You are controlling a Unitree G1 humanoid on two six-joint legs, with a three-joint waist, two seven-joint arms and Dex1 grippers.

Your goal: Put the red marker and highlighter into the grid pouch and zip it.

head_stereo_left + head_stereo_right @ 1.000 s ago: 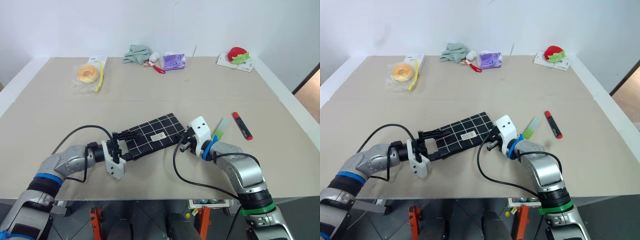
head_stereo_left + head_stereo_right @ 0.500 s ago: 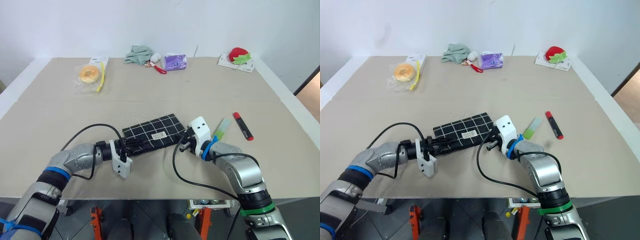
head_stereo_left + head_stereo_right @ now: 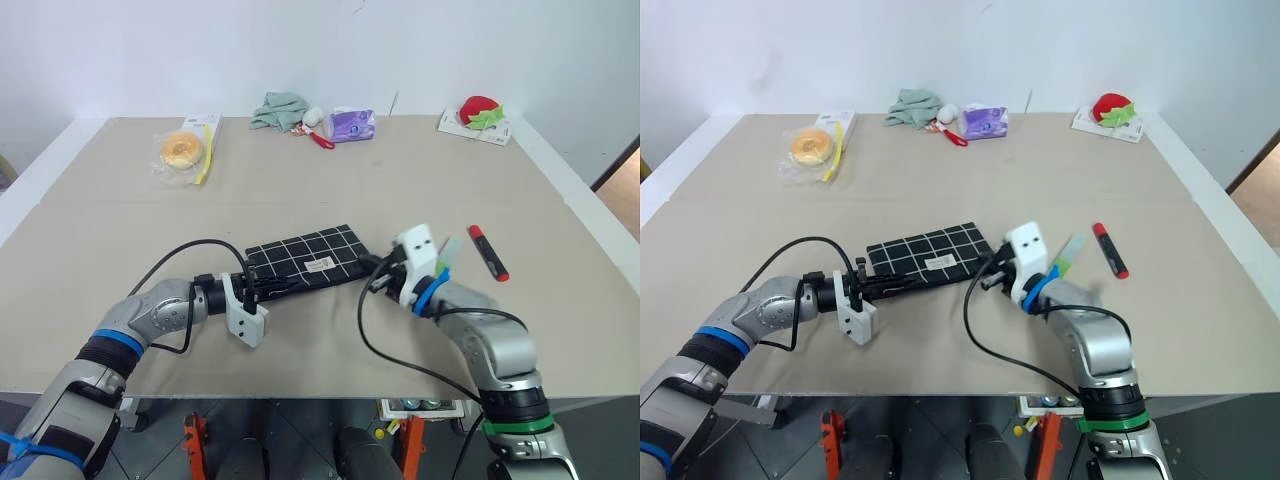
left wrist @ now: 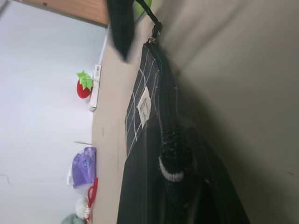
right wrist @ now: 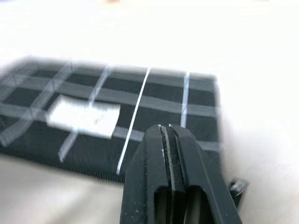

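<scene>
My left gripper [image 3: 262,286] is clamped on the near left end of the grid pouch [image 3: 305,259], which lies flat on the table [image 3: 120,230]. My right gripper [image 5: 164,135] hangs just off the pouch's right end, fingers pressed together with nothing between them. The highlighter [image 3: 446,252] sits right behind that wrist, and the red marker [image 3: 486,251] is a bit further right. At the far edge sit a bagged donut [image 3: 181,150], green cloth [image 3: 274,107], purple packet [image 3: 349,124] and toy strawberry [image 3: 478,108].

Matt woven-looking cloth grid pouch [image 3: 305,259], perhaps nylon, on matt table [image 3: 400,180].
</scene>
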